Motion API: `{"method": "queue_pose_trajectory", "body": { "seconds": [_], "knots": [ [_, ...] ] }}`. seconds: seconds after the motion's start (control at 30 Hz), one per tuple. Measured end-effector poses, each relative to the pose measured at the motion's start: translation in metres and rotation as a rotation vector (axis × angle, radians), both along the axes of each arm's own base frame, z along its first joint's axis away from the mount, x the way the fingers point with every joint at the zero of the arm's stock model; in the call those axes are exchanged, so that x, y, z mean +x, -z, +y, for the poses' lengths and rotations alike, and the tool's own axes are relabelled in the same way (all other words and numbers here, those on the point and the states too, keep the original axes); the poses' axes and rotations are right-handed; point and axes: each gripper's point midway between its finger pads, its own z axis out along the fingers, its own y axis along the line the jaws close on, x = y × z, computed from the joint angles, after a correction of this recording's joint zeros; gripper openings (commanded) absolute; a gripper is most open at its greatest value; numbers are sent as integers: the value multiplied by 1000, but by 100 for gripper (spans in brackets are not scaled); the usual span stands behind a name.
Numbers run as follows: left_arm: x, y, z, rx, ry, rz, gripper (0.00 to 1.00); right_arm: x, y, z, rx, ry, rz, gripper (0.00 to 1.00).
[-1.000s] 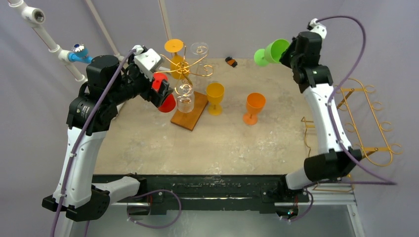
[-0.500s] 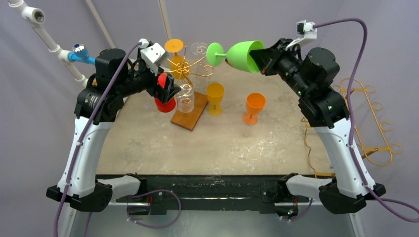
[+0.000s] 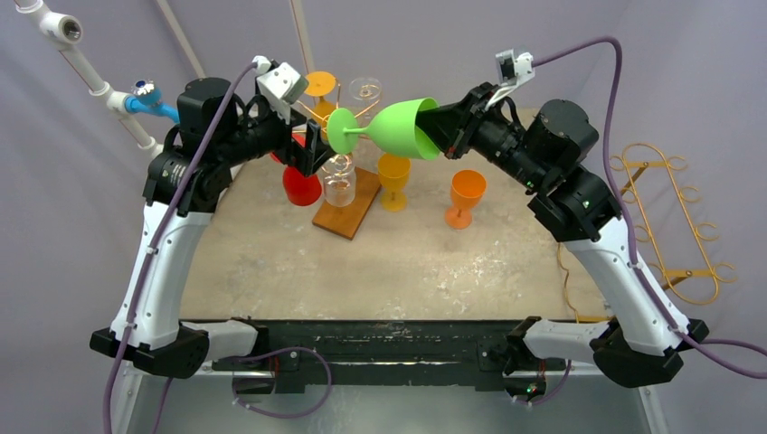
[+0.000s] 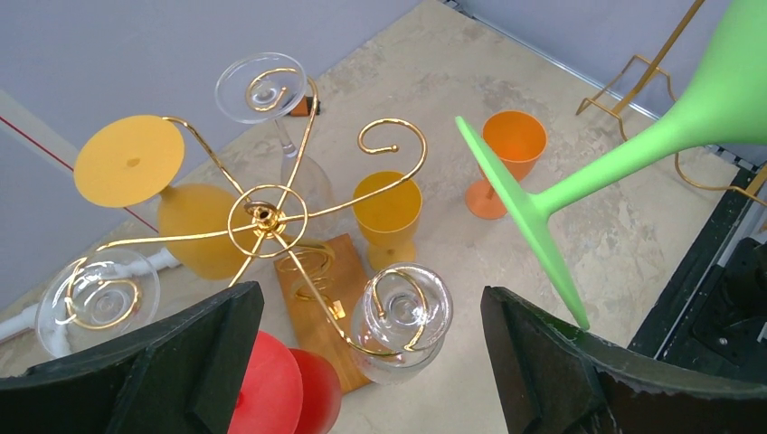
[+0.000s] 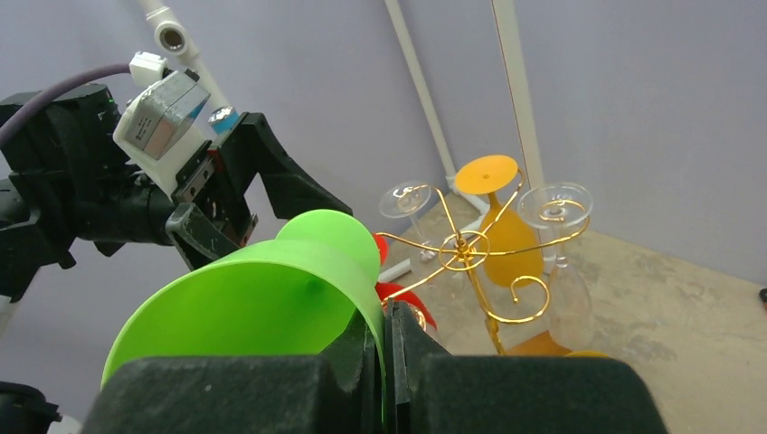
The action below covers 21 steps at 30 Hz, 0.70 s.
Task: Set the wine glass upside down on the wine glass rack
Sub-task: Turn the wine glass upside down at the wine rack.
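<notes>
The glass's point(image 3: 398, 129) bowl is cut off in the left wrist view, and the right gripper point(image 3: 436, 132) hides part of its rim, fingers pinched on the bowl wall. The glass is held sideways in the air, its foot near the rack point(image 3: 336, 116) and ahead of the left gripper's point(image 3: 310, 155) wide-spread fingers.

Rack point(image 4: 262, 215): upper centre of the top view, on a board point(image 3: 346, 217).
Tipped glass point(image 3: 389, 128): on its side, just right of the rack's top, foot toward it.
Upright glass point(image 3: 393, 179): on the table point(image 3: 362, 271), right of the board.
Second upright glass point(image 3: 466, 197): further right.
Spare rack point(image 3: 669, 226): right edge.
</notes>
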Motion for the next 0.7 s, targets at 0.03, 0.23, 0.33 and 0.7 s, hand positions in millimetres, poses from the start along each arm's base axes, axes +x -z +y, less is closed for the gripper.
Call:
{"method": "queue_pose_trajectory", "body": {
  "seconds": [0.03,0.23,0.33,0.7],
  "knots": [
    [0,0,0,-5,0,3,100,-1,-1,1,-1,-1,-7,0],
    [-6,-1,-4,-15,39,7,100,0,-5,4,-7,22,-51,0],
    [-13,0,-6,-9,73,11,100,1,-3,5,-16,30,-61,0],
    [-20,2,-6,0,105,0,100,-5,-3,10,-32,12,-96,0]
  ]
}}
